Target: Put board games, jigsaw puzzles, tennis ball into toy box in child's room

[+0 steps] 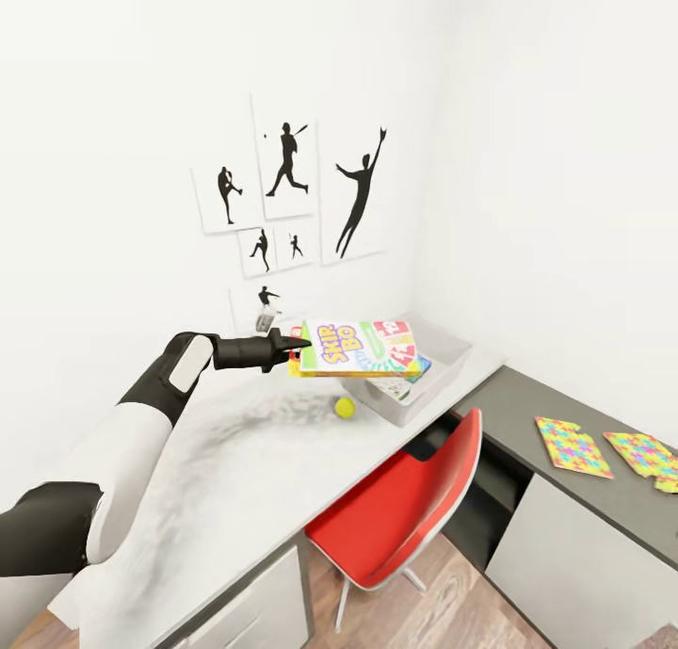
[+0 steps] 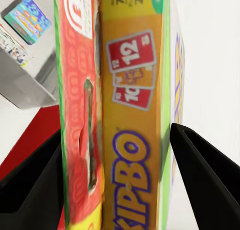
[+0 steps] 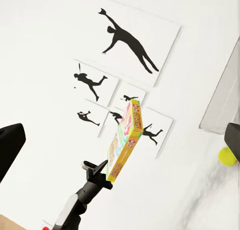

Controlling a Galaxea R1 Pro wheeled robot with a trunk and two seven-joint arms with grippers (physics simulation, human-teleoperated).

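My left gripper (image 1: 297, 346) is shut on one short end of a yellow-green-red board game (image 1: 358, 348) with orange edges and holds it level above the table (image 1: 235, 470), its far end over the toy box (image 1: 443, 357). In the left wrist view the fingers (image 2: 207, 185) clamp the game's (image 2: 131, 115) two faces. Two more board games (image 1: 400, 378) lie inside the toy box. The tennis ball (image 1: 346, 407) rests on the table just in front of the box. Two jigsaw puzzles (image 1: 573, 446) lie on the lower dark top. My right gripper (image 3: 122, 140) is open, empty, and looks at the held game from a distance.
A red chair (image 1: 405, 508) is tucked under the table, between the white drawers (image 1: 254, 602) and the lower dark grey top (image 1: 527, 395). Black baseball-player pictures (image 1: 287, 192) hang on the white wall behind the table. Wood-plank floor (image 1: 452, 611) shows below the chair.
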